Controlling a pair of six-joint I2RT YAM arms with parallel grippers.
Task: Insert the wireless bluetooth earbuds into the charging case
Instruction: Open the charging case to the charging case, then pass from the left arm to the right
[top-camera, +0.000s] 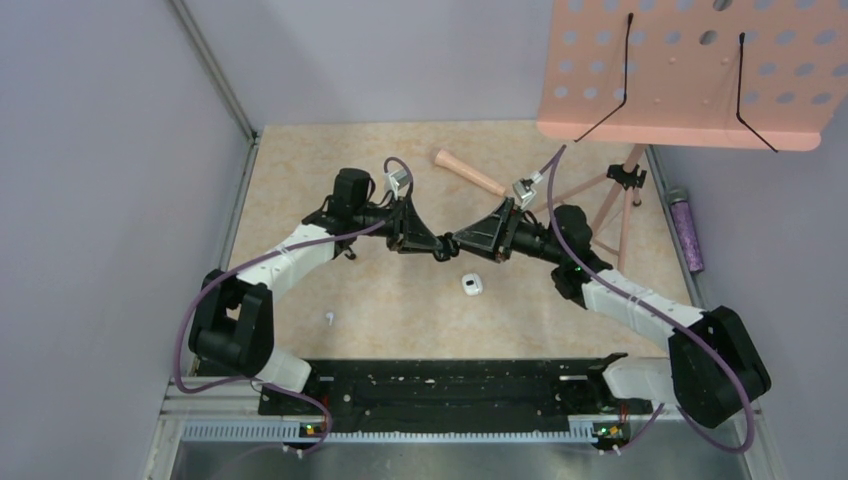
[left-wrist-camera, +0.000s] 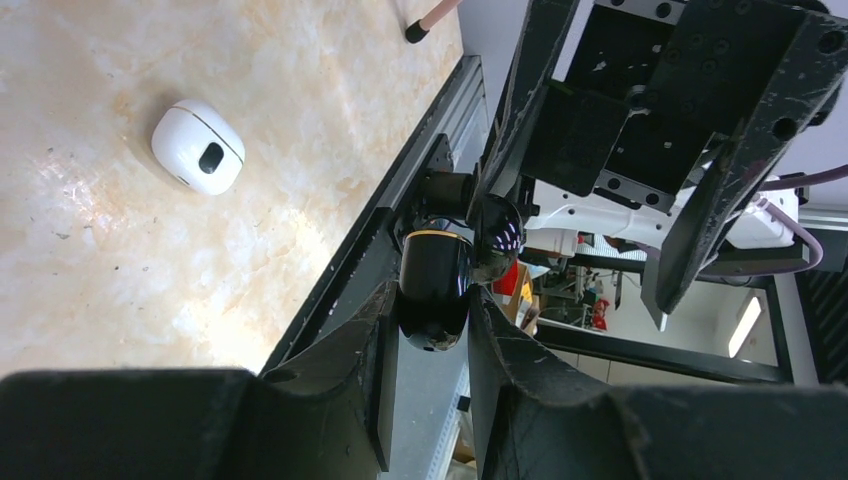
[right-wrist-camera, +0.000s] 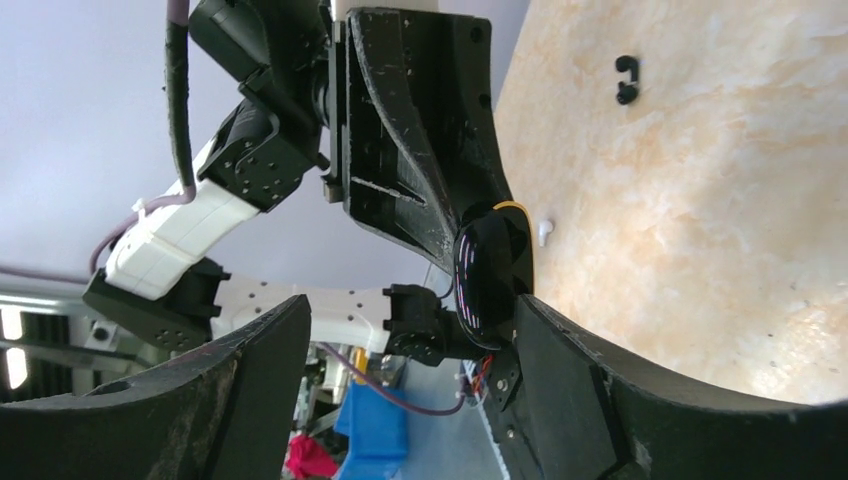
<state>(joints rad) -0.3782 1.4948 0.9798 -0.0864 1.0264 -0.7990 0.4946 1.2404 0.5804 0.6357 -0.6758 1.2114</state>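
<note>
Left gripper (left-wrist-camera: 430, 325) is pinched narrow on the glossy black oval pod with a gold seam (left-wrist-camera: 433, 280), probably the charging case. Right gripper (right-wrist-camera: 412, 308) gapes wide and holds nothing, with the pod at its 1 o'clock. In the top view, from the claws:
- tiny white stemmed plastic earbud (top-camera: 329, 319) on the beige marbled tabletop (top-camera: 400, 330), at 8 o'clock
- white rounded plastic shell (top-camera: 472, 285), at 5 o'clock

Centre the right jaws on the lid half, clear of the seam, and close slowly.

overhead cam sits high behind both arm bases, looking down over the whole counter (top-camera: 400, 300), wrist cams super close, tipped sideways, facing each other, both sharing the glossy black case (left-wrist-camera: 433, 285) between them
</note>
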